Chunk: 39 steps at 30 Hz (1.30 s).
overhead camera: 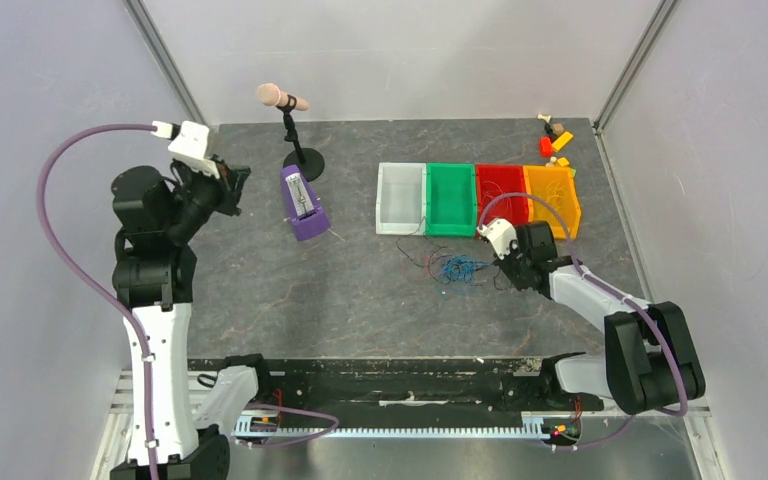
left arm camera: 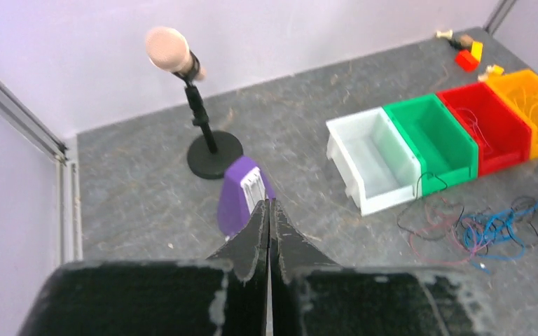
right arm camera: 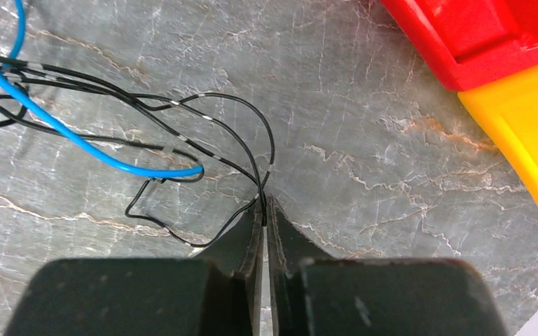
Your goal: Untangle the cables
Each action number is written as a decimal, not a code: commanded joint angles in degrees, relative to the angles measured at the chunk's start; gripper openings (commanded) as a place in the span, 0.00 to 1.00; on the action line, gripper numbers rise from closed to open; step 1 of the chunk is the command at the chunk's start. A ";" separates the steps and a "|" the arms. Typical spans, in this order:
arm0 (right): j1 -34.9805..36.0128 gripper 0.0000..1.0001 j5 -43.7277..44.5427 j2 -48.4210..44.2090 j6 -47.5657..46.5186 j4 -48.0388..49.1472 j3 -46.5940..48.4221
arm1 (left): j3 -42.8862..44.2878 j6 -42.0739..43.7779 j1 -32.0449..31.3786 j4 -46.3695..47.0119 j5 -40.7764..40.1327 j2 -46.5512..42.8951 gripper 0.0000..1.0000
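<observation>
The cables lie in a loose clump of blue, black and red wires on the table in front of the bins; the left wrist view has them at its right. My right gripper is shut on a thin black cable at the clump's right edge, and a blue cable curves beside it. In the top view that right gripper sits low at the table. My left gripper is shut on nothing and held high at the far left, away from the clump.
A row of bins stands behind the clump: white, green, red and orange. A purple metronome-like block and a microphone stand are at the left centre. Small toys lie in the far right corner.
</observation>
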 commanded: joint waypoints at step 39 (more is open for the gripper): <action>-2.73 0.53 -30.20 5.95 9.21 -12.10 19.11 | -5.12 -35.30 -46.26 44.98 -15.86 53.64 0.60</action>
